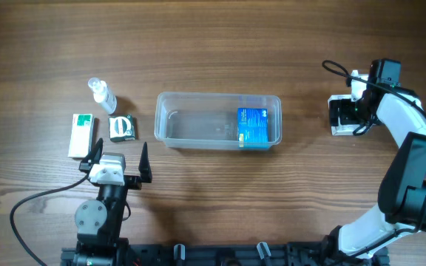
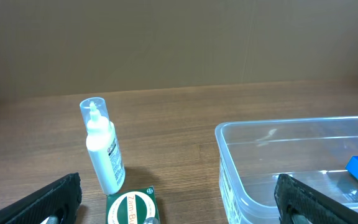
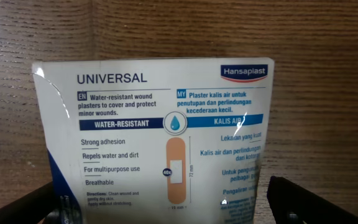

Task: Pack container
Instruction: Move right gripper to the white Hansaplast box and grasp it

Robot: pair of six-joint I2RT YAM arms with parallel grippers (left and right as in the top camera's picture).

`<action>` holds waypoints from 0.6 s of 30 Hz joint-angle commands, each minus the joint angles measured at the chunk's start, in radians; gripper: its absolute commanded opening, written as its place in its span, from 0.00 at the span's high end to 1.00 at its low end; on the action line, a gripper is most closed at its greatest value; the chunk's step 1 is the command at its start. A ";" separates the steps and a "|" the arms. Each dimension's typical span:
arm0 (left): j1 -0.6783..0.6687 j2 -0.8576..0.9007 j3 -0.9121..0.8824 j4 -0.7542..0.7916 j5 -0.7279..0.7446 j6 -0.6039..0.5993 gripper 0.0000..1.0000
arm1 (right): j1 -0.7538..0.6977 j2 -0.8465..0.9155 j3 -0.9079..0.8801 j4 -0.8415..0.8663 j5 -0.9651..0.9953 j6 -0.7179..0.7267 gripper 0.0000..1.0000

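The container [image 1: 167, 118], a clear rectangular tub, stands at the table's middle with a blue box [image 1: 251, 127] in its right end. My left gripper [image 1: 117, 166] is open and empty just in front of a small green box [image 1: 122, 127]. In the left wrist view the container [image 2: 241, 162] is at the right, and the open left gripper [image 2: 179, 214] has the green box [image 2: 132, 208] beyond its fingers. My right gripper [image 1: 342, 116] is open at the far right, its fingers either side of a white plaster packet [image 3: 154, 112] that lies on the table.
A small white bottle [image 1: 102, 94] stands upright behind the green box and also shows in the left wrist view [image 2: 102, 149]. A white and green carton [image 1: 80, 134] lies at the far left. A black cable runs from the right arm's wrist.
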 commanded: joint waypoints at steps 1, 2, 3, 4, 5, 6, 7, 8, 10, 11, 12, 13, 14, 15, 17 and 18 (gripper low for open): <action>0.007 -0.007 -0.006 0.003 -0.013 0.015 0.00 | 0.007 0.023 -0.003 -0.009 -0.030 -0.014 0.01; 0.007 -0.007 -0.006 0.003 -0.013 0.015 0.00 | 0.007 0.023 -0.003 -0.010 -0.030 -0.014 0.05; 0.007 -0.007 -0.006 0.003 -0.013 0.015 0.00 | 0.007 0.023 -0.003 -0.013 -0.031 -0.019 0.09; 0.007 -0.007 -0.006 0.003 -0.013 0.015 0.00 | 0.007 0.023 -0.003 -0.014 -0.031 -0.026 0.14; 0.007 -0.007 -0.006 0.003 -0.013 0.015 0.00 | 0.008 0.023 -0.003 -0.014 -0.031 -0.026 0.15; 0.007 -0.007 -0.006 0.003 -0.013 0.015 0.00 | 0.012 0.023 -0.003 -0.014 -0.031 -0.027 0.16; 0.007 -0.007 -0.006 0.003 -0.013 0.015 0.00 | 0.022 0.023 -0.002 -0.012 -0.031 -0.036 0.18; 0.007 -0.007 -0.006 0.003 -0.013 0.015 0.00 | 0.037 0.023 0.000 -0.010 -0.031 -0.036 0.18; 0.007 -0.007 -0.006 0.003 -0.013 0.015 0.00 | 0.068 0.023 0.010 -0.012 -0.029 -0.036 0.18; 0.007 -0.007 -0.006 0.003 -0.013 0.015 0.00 | 0.087 0.023 0.020 -0.016 -0.021 -0.037 0.19; 0.007 -0.007 -0.006 0.003 -0.013 0.015 0.00 | 0.108 0.022 0.032 -0.019 0.002 -0.036 0.19; 0.007 -0.007 -0.006 0.003 -0.013 0.015 0.00 | 0.123 0.022 0.043 -0.025 0.028 -0.036 0.20; 0.007 -0.007 -0.006 0.003 -0.013 0.015 0.00 | 0.142 0.022 0.055 -0.032 0.055 -0.036 0.20; 0.007 -0.007 -0.006 0.003 -0.013 0.015 0.00 | 0.159 0.022 0.067 -0.043 0.071 -0.036 0.19; 0.007 -0.007 -0.006 0.003 -0.013 0.015 0.00 | 0.188 0.022 0.090 -0.066 0.072 -0.035 0.19; 0.007 -0.007 -0.006 0.003 -0.013 0.015 0.00 | 0.201 0.022 0.097 -0.079 0.072 -0.031 0.19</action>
